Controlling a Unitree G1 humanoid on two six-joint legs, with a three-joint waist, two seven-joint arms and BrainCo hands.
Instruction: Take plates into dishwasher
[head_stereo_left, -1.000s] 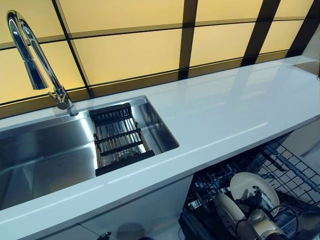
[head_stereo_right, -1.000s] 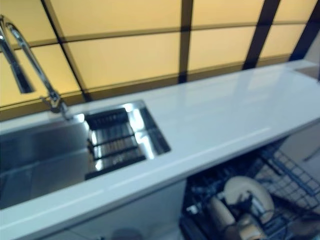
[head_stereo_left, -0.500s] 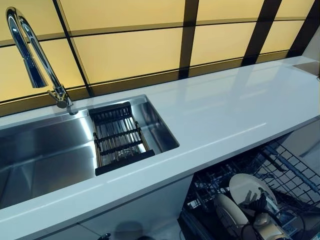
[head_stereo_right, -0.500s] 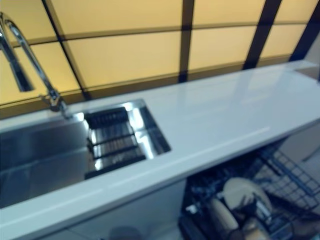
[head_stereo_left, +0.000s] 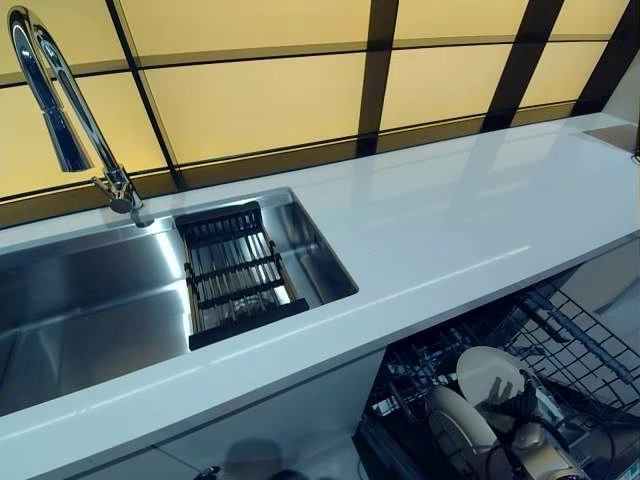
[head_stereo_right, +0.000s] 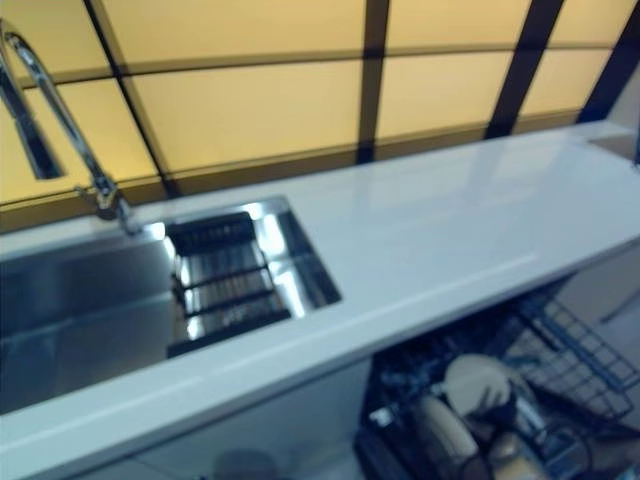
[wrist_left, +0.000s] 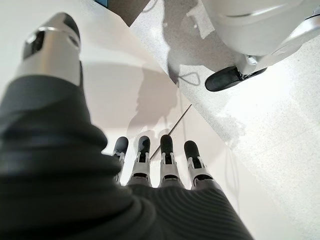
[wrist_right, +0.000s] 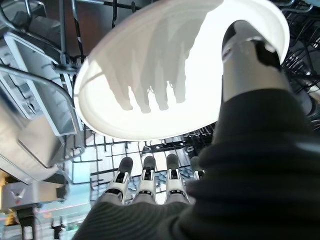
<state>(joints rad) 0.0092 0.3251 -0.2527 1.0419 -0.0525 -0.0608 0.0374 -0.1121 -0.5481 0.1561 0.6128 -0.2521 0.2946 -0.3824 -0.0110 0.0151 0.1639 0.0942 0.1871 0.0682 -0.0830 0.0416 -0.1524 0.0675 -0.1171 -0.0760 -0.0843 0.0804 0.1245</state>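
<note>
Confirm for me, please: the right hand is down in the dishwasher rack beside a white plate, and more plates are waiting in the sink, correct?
Not quite. The right hand is indeed down in the dishwasher rack beside a white plate, but the sink holds no plates: the left eye view shows only a black drain rack in it.
</note>
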